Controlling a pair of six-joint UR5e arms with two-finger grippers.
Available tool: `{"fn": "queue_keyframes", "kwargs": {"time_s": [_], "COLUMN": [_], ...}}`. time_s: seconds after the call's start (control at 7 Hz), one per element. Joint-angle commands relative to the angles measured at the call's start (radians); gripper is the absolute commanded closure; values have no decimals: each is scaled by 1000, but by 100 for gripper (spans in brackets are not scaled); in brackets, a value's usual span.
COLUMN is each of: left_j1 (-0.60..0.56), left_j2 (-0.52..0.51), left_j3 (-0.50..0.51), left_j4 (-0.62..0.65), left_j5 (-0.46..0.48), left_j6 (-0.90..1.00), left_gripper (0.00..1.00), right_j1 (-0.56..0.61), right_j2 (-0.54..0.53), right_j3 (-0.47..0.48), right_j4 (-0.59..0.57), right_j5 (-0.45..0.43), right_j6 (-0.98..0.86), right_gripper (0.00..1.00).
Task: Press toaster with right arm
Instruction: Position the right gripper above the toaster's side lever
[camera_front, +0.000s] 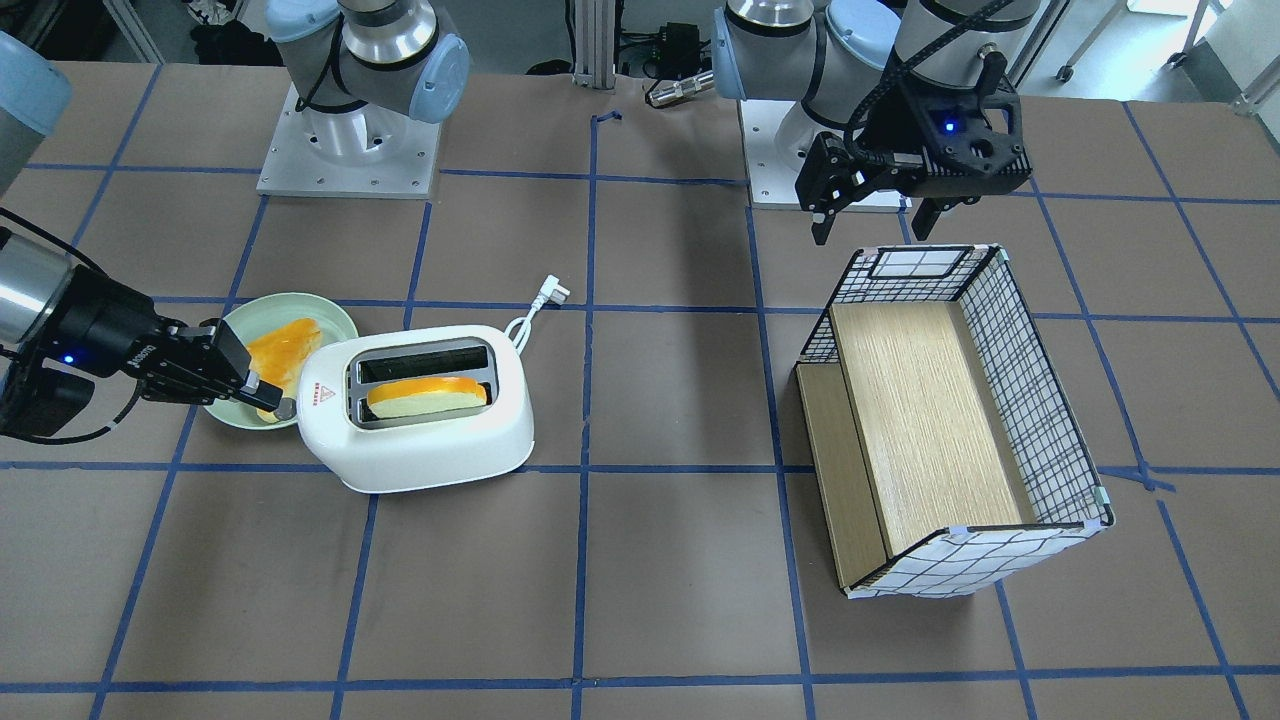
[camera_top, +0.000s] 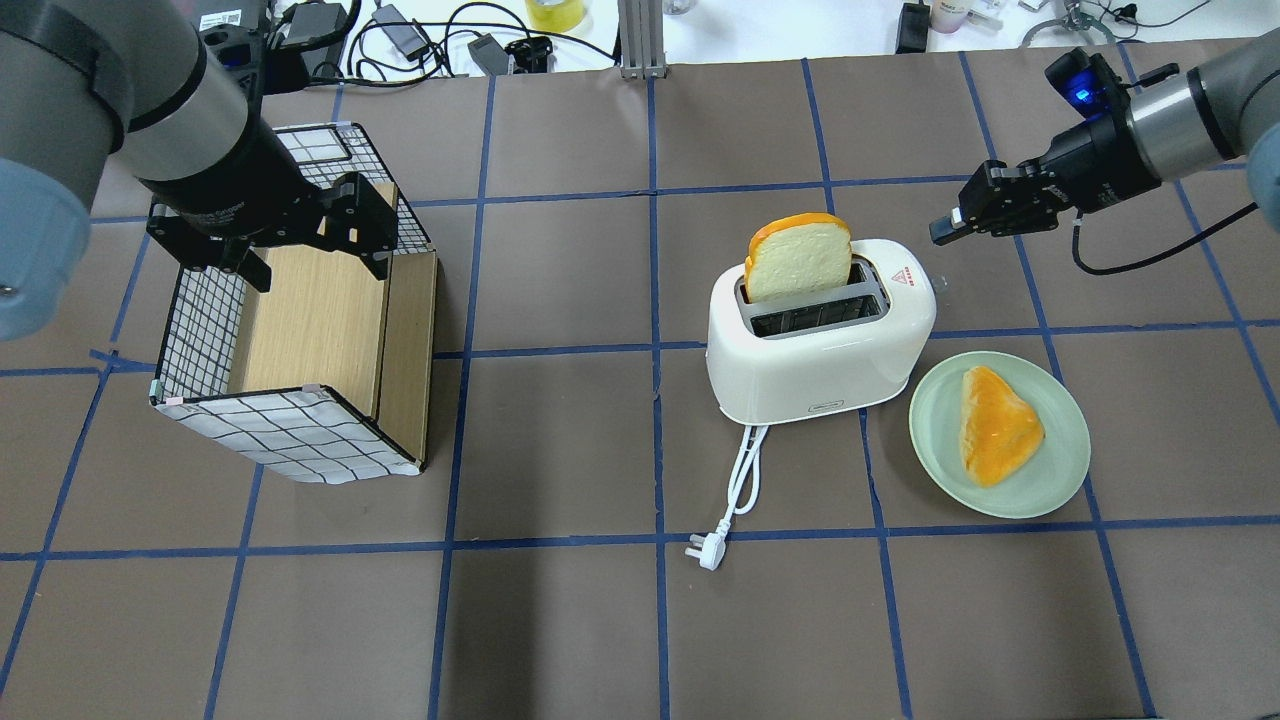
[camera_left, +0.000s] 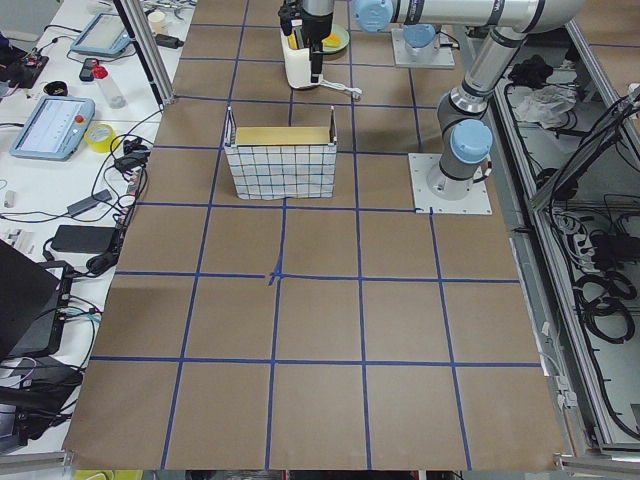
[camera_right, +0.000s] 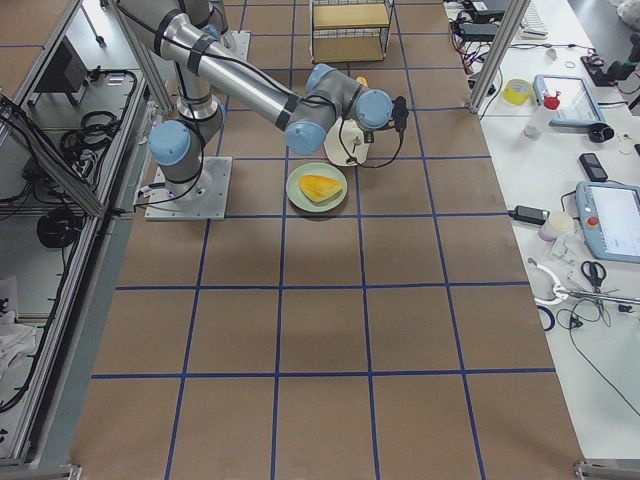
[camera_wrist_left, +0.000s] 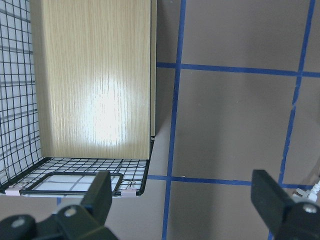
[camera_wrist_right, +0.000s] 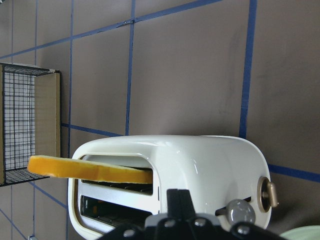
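Note:
The white toaster stands on the table, and it also shows in the overhead view and the right wrist view. A bread slice sticks up out of one slot. The toaster's cord and plug lie on the table. My right gripper is shut and empty, just off the toaster's end with the red triangle sticker; it shows in the overhead view too. A brass-coloured lever and a knob lie just under its fingers. I cannot tell if it touches. My left gripper is open and empty over the wire basket.
A green plate with a piece of bread sits beside the toaster, under my right arm in the front view. A wire basket with wooden boards stands on the robot's left side; its rim shows in the left wrist view.

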Motion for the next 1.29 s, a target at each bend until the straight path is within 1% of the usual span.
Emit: {"fn": "queue_keyframes", "kwargs": {"time_s": [0.0,0.29,0.43,0.71,1.0,1.14], "left_j1": [0,0,0,0,0,0], "left_j2": [0,0,0,0,0,0], "left_j3": [0,0,0,0,0,0], "left_j4": [0,0,0,0,0,0], "left_j5": [0,0,0,0,0,0], "left_j6": [0,0,0,0,0,0], "left_gripper": [0,0,0,0,0,0], "right_j1": [0,0,-1,-1,-1,-1], "right_j2": [3,5,5,26,32,31], "right_j3": [8,26,34,36,34,32], "right_j4": [-5,-7,-8,-52,-56,-56], "right_j5": [-65,-146,-153,-148,-115,-81], "right_j6": [-17,-19,-17,-11,-9,-11], "right_gripper": [100,100,100,100,100,100]}}
